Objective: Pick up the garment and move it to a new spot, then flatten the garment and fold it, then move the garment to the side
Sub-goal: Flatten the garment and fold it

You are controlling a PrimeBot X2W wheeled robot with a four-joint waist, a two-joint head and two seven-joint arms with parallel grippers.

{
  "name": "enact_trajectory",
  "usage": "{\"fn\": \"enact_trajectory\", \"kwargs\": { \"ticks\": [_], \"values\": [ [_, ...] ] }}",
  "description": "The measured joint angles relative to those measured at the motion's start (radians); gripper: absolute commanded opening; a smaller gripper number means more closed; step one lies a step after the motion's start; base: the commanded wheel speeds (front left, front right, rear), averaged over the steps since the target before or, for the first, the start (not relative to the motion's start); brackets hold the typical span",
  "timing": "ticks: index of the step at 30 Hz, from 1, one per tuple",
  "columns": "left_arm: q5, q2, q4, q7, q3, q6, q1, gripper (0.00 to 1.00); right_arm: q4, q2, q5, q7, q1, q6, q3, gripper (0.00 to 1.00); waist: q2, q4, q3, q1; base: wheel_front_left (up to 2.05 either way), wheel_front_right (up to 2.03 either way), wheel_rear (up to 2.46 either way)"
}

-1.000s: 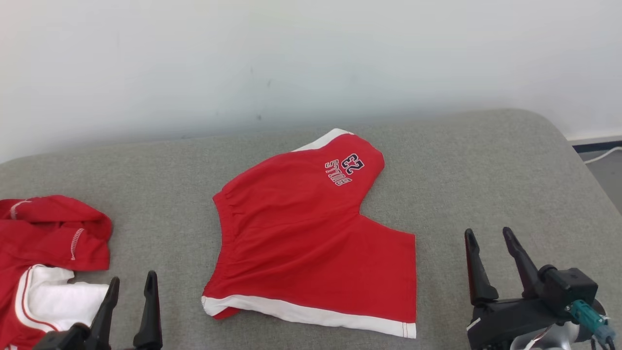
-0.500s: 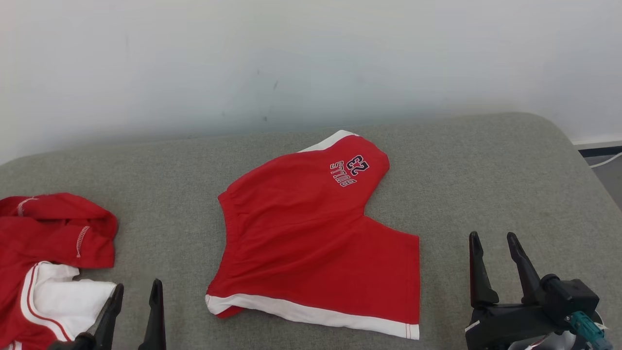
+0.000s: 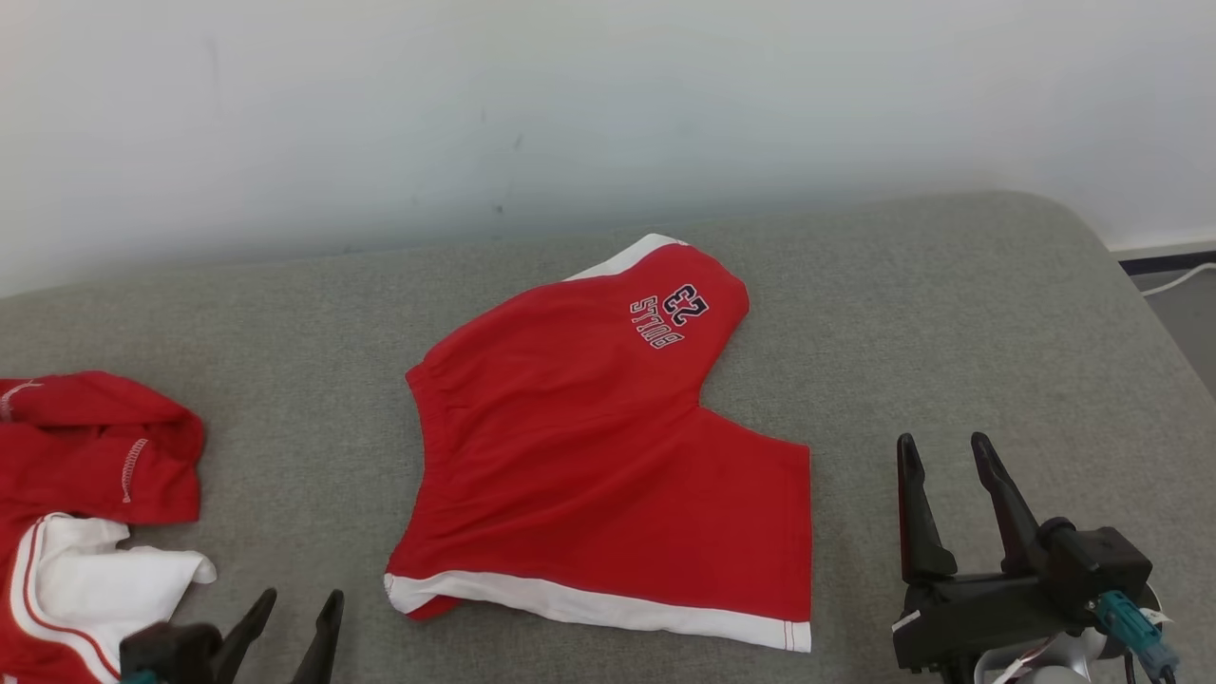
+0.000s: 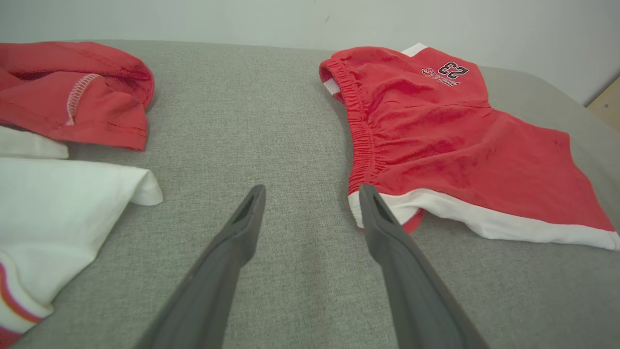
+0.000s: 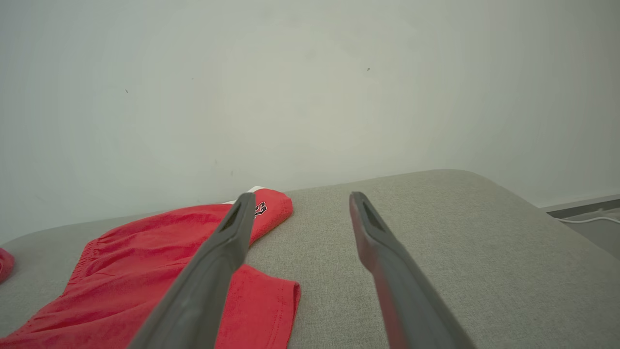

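The garment is a pair of red shorts with white hem bands and a "23" print, lying spread in the middle of the grey padded surface, waistband to the left, one leg toward the wall and one toward me. It also shows as red shorts in the left wrist view and as red cloth in the right wrist view. My left gripper is open at the lower left, just short of the near white hem corner. My right gripper is open at the lower right, empty, right of the near leg.
A second red and white garment lies bunched at the left edge, and shows as red and white cloth in the left wrist view. A pale wall backs the surface. The surface rounds off at the right, with floor and a white cable beyond.
The head camera shifted, so the whole scene moved slightly up and left. My left gripper sits lower and further right in view. Both grippers stay open; the shorts lie unchanged.
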Motion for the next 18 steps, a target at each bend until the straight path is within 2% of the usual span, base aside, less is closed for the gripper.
{"fn": "enact_trajectory", "kwargs": {
  "ticks": [1, 5, 11, 14, 17, 18],
  "values": [
    [0.003, 0.018, 0.025, 0.025, -0.008, -0.018, -0.038, 1.0, 0.004, 0.002, 0.0, 0.0, -0.014, 0.005, 0.004, 1.0, 0.0, -0.007, 0.005, 0.0, 0.0, 0.0, 0.0],
    [0.016, 0.03, 0.057, 0.065, -0.033, -0.043, -0.081, 1.0, 0.005, 0.003, -0.003, 0.0, -0.015, 0.006, 0.005, 1.0, 0.0, -0.018, 0.014, 0.0, 0.0, 0.0, 0.0],
    [0.013, 0.018, 0.109, 0.124, -0.075, -0.069, -0.102, 1.0, 0.008, 0.005, -0.007, -0.001, -0.016, 0.012, 0.006, 1.0, 0.0, -0.038, 0.035, 0.0, 0.0, 0.0, 0.0],
    [0.005, 0.01, 0.133, 0.136, -0.08, -0.077, -0.128, 0.95, 0.012, 0.006, -0.007, -0.001, -0.019, 0.014, 0.005, 1.0, 0.0, -0.046, 0.045, 0.0, 0.0, 0.0, 0.0],
    [-0.011, 0.0, 0.154, 0.149, -0.081, -0.084, -0.154, 0.95, 0.019, 0.007, -0.007, -0.001, -0.026, 0.014, 0.002, 1.0, 0.0, -0.053, 0.052, 0.0, 0.0, 0.0, 0.0],
    [-0.021, -0.003, 0.162, 0.151, -0.085, -0.085, -0.162, 0.91, 0.021, 0.007, -0.007, -0.001, -0.028, 0.014, 0.0, 1.0, 0.0, -0.053, 0.053, 0.0, 0.0, 0.0, 0.0]
  ]
}}
